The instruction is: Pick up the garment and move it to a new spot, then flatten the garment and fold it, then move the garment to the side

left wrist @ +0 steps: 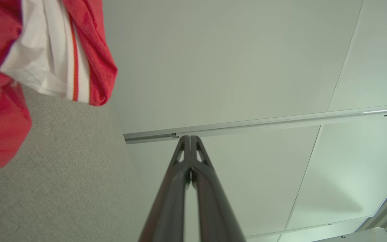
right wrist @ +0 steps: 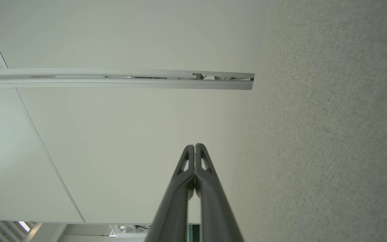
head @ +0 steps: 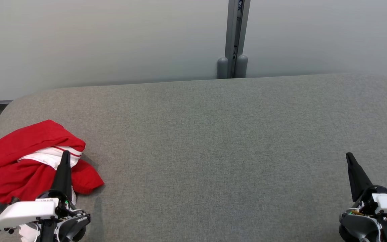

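Picking first: left gripper point(head: 65, 155) and right gripper point(head: 349, 156) both closed, empty, so open left, drop onto crumpled red garment point(head: 22, 144) at lower left, grab a raised fold.

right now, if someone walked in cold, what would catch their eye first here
The crumpled red and white garment stands out at once, bunched at the left end of the grey fabric-covered table. Next come the two dark pointed grippers at the near edge. The left gripper is shut and empty with its tip showing against the garment in the head view, and the right gripper is shut over bare table at the far right.
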### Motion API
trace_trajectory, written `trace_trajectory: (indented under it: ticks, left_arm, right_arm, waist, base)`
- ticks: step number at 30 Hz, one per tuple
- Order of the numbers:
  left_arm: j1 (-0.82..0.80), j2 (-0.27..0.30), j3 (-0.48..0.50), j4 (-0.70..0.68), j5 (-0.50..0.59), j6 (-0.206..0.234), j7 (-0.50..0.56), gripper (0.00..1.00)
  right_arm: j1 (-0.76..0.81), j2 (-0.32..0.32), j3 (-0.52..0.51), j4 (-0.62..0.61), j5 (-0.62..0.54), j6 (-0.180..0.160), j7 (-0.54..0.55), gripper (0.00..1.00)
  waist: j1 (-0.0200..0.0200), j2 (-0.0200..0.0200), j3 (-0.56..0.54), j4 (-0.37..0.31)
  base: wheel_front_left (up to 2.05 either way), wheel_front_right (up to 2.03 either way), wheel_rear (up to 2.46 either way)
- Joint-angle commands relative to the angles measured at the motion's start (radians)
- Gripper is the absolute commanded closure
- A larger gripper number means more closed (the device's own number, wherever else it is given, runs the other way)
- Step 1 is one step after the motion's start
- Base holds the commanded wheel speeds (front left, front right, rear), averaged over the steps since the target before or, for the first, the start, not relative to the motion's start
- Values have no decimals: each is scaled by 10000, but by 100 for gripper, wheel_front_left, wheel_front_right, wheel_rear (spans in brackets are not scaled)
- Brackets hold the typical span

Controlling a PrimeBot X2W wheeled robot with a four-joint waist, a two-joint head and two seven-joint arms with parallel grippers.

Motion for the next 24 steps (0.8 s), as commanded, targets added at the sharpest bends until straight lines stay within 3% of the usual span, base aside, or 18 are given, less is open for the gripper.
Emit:
trace_trajectory:
  ticks: [1,9,15,24]
  left_arm:
    - [0,0,0,0,0,0,-1,0]
    - [215,-29,-211,-47,110,3,-326,0]
    - [310,-24,-295,-119,645,3,-572,0]
    - [389,-13,-503,-250,2904,59,-1020,0]
  right_arm:
    - [0,0,1,0,0,0,-1,0]
    - [222,49,290,-67,-98,-1,-325,0]
    - [297,39,410,-223,-947,0,-572,0]
    - [441,-73,771,-784,-4073,1,-1024,0]
  waist:
    - [0,-1,0,0]
    - [0,-1,-1,3]
    - [0,-1,0,2]
    - [0,-1,11,36]
  base:
    - [0,0,0]
    - [0,0,0]
    - [0,0,0]
    - [0,0,0]
